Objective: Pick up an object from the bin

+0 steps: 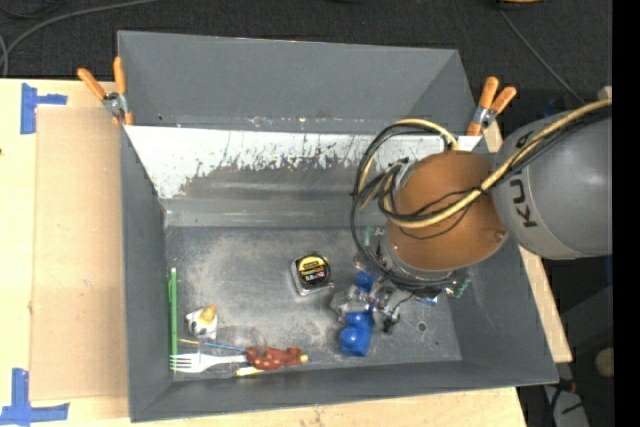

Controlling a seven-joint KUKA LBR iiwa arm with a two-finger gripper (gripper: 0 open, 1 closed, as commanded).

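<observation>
In the camera view, the gripper (375, 307) was seen low over the floor of the bin (280, 85), right of centre, beneath the arm's orange cover (440, 215). A small blue object (352, 337) lay just beside it, toward the near wall; contact could not be told. Whether the gripper was spread or pressed together could not be told either. A yellow-and-black tape measure (312, 272) lay near, to its left. Well apart, by the near-left corner, a white fork (200, 362), a red item (275, 356), a green stick (172, 305) and a small white-and-yellow piece (203, 319) were seen.
</observation>
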